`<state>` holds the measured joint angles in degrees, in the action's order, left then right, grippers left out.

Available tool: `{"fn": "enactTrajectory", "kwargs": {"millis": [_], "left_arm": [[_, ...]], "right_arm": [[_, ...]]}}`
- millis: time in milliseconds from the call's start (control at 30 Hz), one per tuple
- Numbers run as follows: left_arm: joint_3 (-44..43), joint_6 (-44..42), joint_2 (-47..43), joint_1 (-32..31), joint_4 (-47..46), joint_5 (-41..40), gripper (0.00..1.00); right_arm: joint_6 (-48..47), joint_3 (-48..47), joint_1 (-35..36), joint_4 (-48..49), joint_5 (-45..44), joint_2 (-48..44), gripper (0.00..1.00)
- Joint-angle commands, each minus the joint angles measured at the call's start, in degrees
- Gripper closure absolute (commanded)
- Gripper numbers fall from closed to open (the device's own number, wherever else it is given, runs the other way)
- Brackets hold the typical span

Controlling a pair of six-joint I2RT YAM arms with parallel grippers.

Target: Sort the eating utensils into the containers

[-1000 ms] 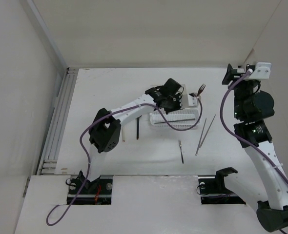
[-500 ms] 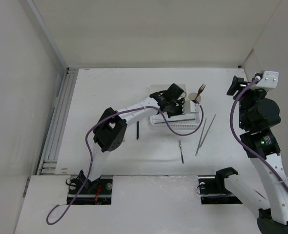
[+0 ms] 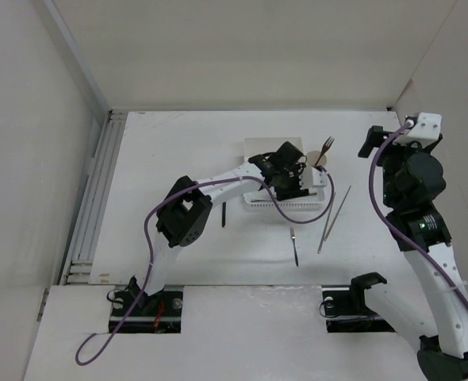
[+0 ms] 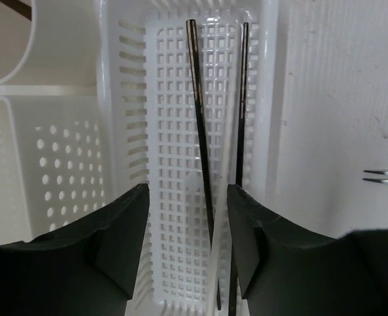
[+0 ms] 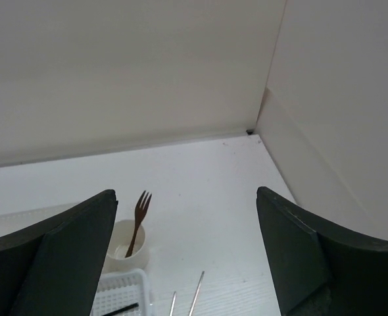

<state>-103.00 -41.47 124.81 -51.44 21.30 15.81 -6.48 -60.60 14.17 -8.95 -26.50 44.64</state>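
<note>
My left gripper hangs open over the long white perforated basket tray. Two thin dark chopsticks lie lengthwise in the tray; one runs between the jaws without being pinched. Beside the tray stand a white box with round holes and the small round cup, which has a brown fork standing in it. My right gripper is raised at the far right, open wide and holding nothing.
Two pale thin sticks lie on the table right of the tray. A small dark utensil lies nearer the front. A dark stick lies left of the tray. Walls close in at the right and back.
My left gripper moved right along the tray and opened, leaving a dark chopstick lying in it. The right gripper opened wider and shifted slightly.
</note>
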Motion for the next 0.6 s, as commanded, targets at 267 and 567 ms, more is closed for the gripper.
{"fn": "enactTrajectory", "kwargs": {"millis": [267,567], "left_arm": [[-5.19,12.87,-9.67,4.15,-0.56,-10.35,0.51],[14.29,36.87,-27.94,21.10,1.11,-13.35,0.51]], "right_arm": [[29.67,-5.24,-6.95,-23.03,3.63,13.45,0.41],[34.44,7.95,-20.59,-20.93,19.82,22.14,0.40]]}}
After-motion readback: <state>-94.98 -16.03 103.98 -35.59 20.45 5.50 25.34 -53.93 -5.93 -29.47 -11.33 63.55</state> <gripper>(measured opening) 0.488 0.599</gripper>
